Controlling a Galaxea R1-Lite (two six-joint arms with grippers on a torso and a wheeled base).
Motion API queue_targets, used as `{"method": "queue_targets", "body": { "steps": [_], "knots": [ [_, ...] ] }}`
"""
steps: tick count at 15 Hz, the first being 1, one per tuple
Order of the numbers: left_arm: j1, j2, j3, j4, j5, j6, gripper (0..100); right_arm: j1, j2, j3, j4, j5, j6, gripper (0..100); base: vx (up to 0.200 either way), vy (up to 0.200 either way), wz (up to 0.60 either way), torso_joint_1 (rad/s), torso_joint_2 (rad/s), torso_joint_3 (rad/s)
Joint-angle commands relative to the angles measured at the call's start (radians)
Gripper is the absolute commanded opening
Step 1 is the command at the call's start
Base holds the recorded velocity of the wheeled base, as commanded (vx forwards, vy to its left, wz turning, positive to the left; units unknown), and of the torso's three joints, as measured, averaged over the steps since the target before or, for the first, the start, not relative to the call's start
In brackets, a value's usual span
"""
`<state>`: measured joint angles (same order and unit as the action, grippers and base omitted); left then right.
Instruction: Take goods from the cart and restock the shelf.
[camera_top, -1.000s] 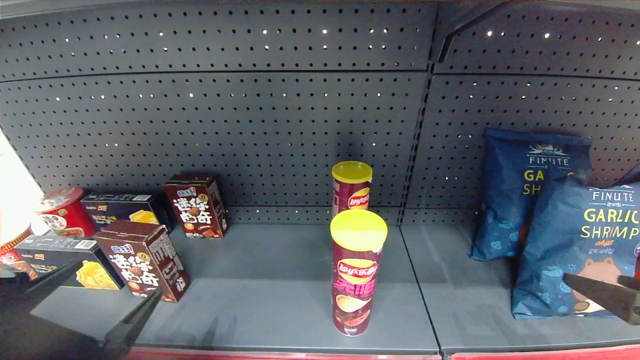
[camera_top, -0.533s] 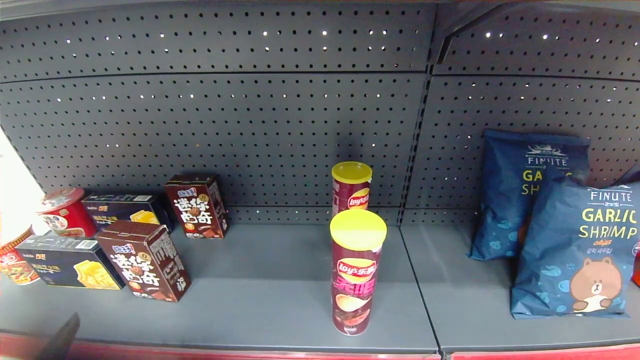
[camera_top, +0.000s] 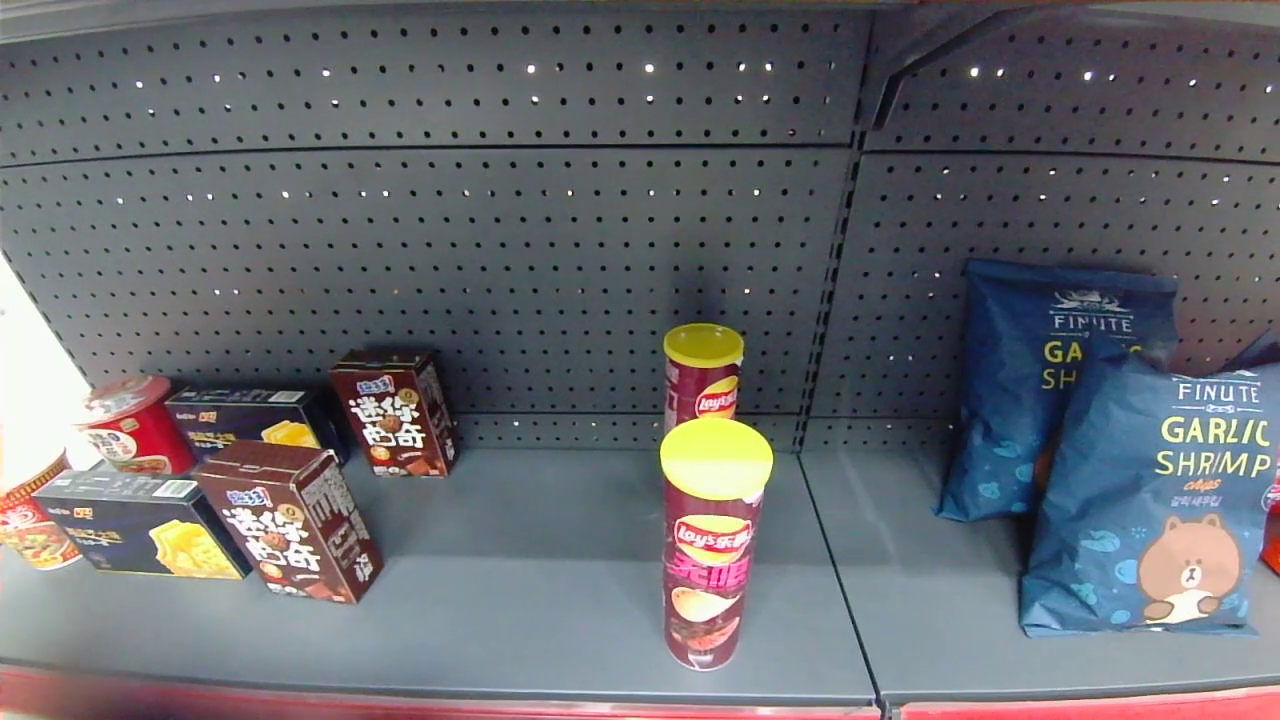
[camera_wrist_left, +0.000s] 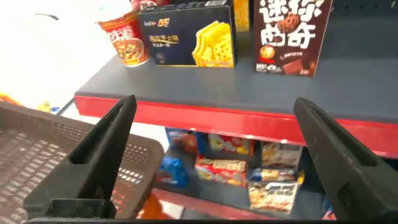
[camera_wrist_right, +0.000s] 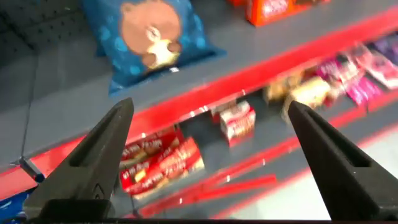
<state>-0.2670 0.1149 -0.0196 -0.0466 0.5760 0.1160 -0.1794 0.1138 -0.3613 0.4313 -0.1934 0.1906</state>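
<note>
As the shelf (camera_top: 560, 560) stands: grey deck, red front lip, pegboard back.
Chip cans: two, upright, yellow-lidded; near can (camera_top: 713, 545) mid-shelf, far can (camera_top: 703, 376) straight behind it by the pegboard.
Cookie boxes: two, brown, left of the cans; near cookie box (camera_top: 290, 520), far cookie box (camera_top: 395, 410).
Dark boxes: two, further left; near dark box (camera_top: 140, 523), far dark box (camera_top: 250, 418).
Noodle cups: two, red, at the far left; near cup (camera_top: 30, 515), far cup (camera_top: 135, 425).
Shrimp-chip bags: two, blue, on the right; near bag (camera_top: 1150, 500) overlaps far bag (camera_top: 1050, 380).
Left gripper (camera_wrist_left: 214, 104): fingers spread wide, holding nothing, in front of the shelf lip, with the cart (camera_wrist_left: 37, 149) mesh close by.
Right gripper (camera_wrist_right: 211, 106): fingers spread wide, holding nothing, in front of the lip by the near bag.
</note>
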Motion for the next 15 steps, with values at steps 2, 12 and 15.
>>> {"method": "queue_targets", "body": {
  "steps": [2,12,15],
  "knots": [
    [-0.044,-0.061,0.018,-0.004,-0.002,-0.018,100,-0.005,-0.019,0.228,-0.266,0.014,-0.082,100,0.0,0.0,0.0,0.0,0.0,0.0],
    [-0.15,-0.115,0.02,-0.002,-0.001,-0.084,100,-0.009,-0.019,0.361,-0.496,0.025,-0.235,100,0.0,0.0,0.0,0.0,0.0,0.0],
    [-0.15,-0.115,0.02,-0.007,-0.001,-0.082,100,-0.009,-0.019,0.361,-0.497,0.065,-0.185,100,0.0,0.0,0.0,0.0,0.0,0.0]
  ]
}}
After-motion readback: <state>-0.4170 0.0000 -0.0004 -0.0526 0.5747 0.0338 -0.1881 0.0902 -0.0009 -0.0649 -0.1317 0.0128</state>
